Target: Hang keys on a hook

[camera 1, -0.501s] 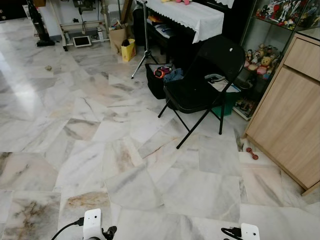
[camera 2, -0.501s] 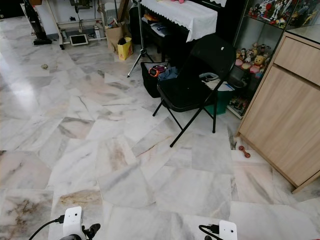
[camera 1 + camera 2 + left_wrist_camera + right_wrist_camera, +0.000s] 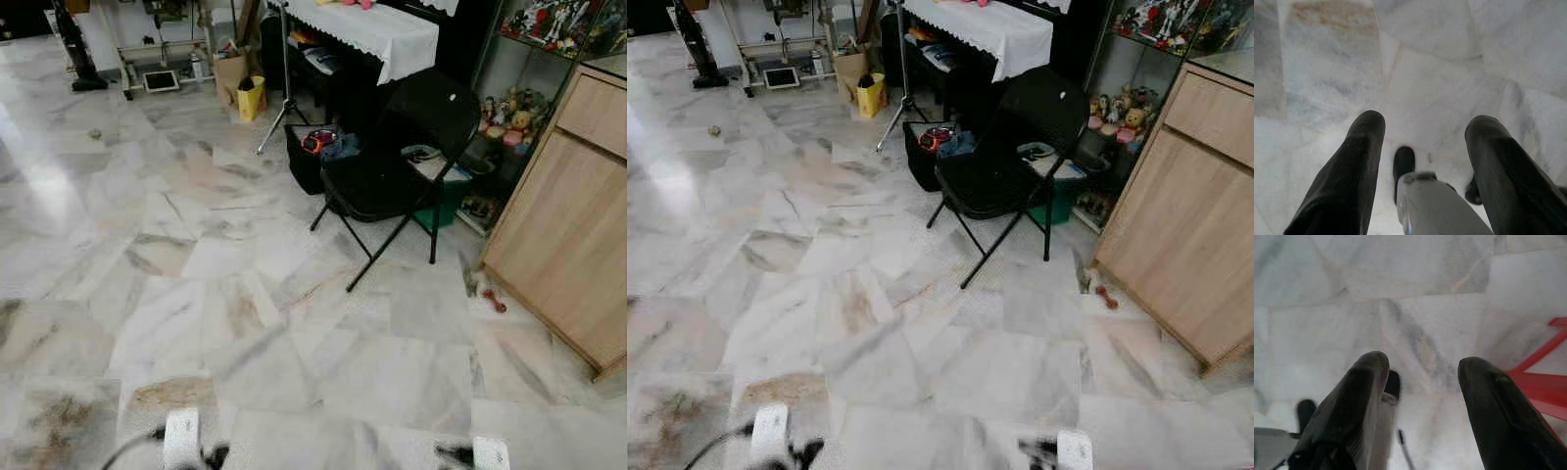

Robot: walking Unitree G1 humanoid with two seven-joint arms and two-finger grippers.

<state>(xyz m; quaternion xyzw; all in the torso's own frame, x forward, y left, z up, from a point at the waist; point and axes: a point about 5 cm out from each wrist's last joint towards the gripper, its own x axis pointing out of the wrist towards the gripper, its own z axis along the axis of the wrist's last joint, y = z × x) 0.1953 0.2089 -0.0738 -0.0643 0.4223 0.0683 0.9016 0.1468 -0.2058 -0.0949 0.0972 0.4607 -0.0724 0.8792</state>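
No readable text anywhere here, honestly; the yellow bag (image 3: 251, 98) by the tripod might carry some print, but it's too small and blurry to make out; same for the toy figures on the shelf (image 3: 549, 22) at top right, just colourful smudges; the wood cabinet (image 3: 573, 206) is plain; nothing legible on the marble floor (image 3: 196, 264) in the wrist views either.
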